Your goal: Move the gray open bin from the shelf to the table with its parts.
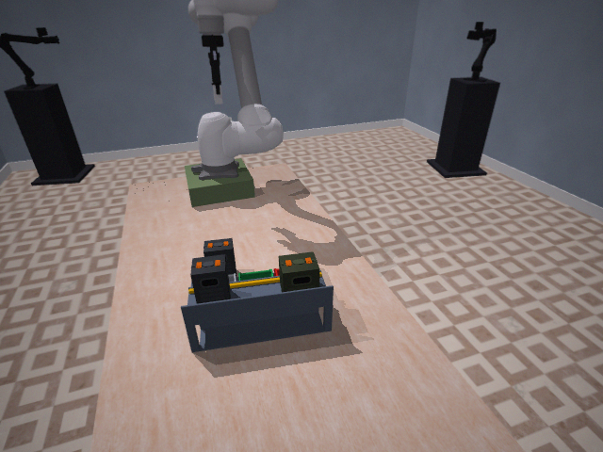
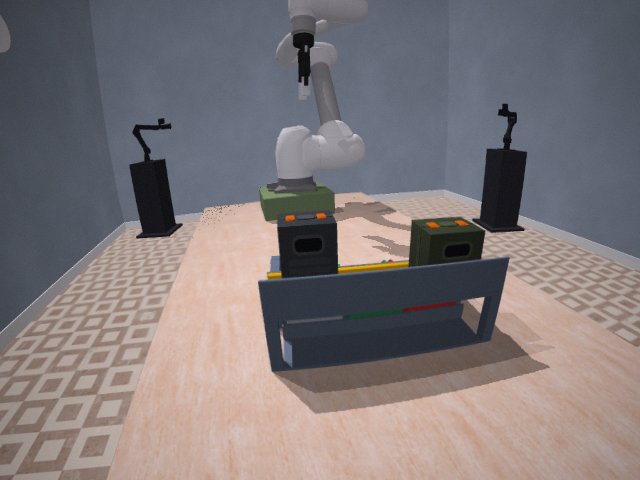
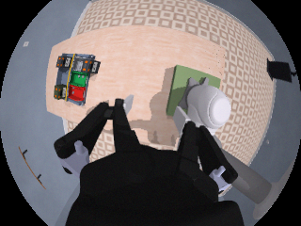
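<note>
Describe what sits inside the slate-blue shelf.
On the shelf, green and red bins sit side by side; dark boxes partly cover the gray one. The bins' contents can't be made out.

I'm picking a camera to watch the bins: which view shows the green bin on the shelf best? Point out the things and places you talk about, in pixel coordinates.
The wrist view, though small: it looks down into the green bin [image 1: 255, 275] [image 3: 79, 79], beside the red one. The top view shows only part of it, behind the yellow bar. The exterior view shows mainly a green strip under the shelf's back panel.
</note>
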### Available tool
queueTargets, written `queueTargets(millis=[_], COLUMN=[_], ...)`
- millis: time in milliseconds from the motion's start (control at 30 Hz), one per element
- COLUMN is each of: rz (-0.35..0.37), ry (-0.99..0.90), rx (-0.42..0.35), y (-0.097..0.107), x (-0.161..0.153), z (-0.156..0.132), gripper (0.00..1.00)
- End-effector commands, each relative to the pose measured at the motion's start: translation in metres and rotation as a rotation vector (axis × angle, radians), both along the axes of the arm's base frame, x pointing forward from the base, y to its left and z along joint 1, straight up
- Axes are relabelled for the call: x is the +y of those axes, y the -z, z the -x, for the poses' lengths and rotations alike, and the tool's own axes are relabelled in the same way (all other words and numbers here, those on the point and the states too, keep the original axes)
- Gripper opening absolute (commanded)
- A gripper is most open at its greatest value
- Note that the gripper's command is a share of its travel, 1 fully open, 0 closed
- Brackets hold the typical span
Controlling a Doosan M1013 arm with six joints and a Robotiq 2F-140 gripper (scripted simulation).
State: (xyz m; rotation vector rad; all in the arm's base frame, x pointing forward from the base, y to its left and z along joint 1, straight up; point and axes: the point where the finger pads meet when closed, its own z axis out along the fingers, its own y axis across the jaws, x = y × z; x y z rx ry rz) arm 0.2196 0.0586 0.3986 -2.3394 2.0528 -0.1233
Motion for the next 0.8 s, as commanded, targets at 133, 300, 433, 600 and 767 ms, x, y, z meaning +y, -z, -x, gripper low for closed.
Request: queueTargets(millis=[133,300,433,600,767], rz=[-0.018,-0.03,-0.03,-0.03,-0.03], ry=[0.043,0.07,0.07,0.07,0.07], rx=[0.046,0.075,0.075,0.075,0.075], y=[0.0,0.0,0.0,0.0,0.0], x=[0.0,0.0,0.0,0.0,-0.001], z=[0.0,0.0,0.0,0.0,-0.05], gripper=[0.57,0.57,0.57,0.57,0.57])
